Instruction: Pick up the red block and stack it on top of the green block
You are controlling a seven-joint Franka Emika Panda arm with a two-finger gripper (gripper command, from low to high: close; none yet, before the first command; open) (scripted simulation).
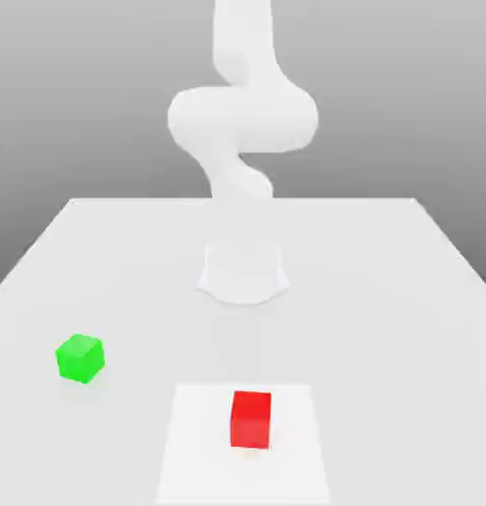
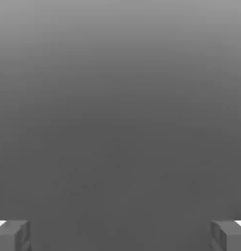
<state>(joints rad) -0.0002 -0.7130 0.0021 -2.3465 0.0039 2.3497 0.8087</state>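
Observation:
The red block (image 1: 251,419) sits on the white table (image 1: 385,296) near its front edge, on a slightly brighter square patch (image 1: 193,445). The green block (image 1: 80,358) rests on the table toward the exterior view's left, a little farther back than the red one, and the two are well apart. In the hand view my gripper (image 2: 120,236) is open: its two grey fingertips (image 2: 13,235) stand far apart with nothing between them, and only plain grey background lies beyond them.
The white arm (image 1: 242,114) rises from its round base (image 1: 243,272) at the middle of the table and curls upward behind both blocks. The table's edges run along the exterior view's left and right.

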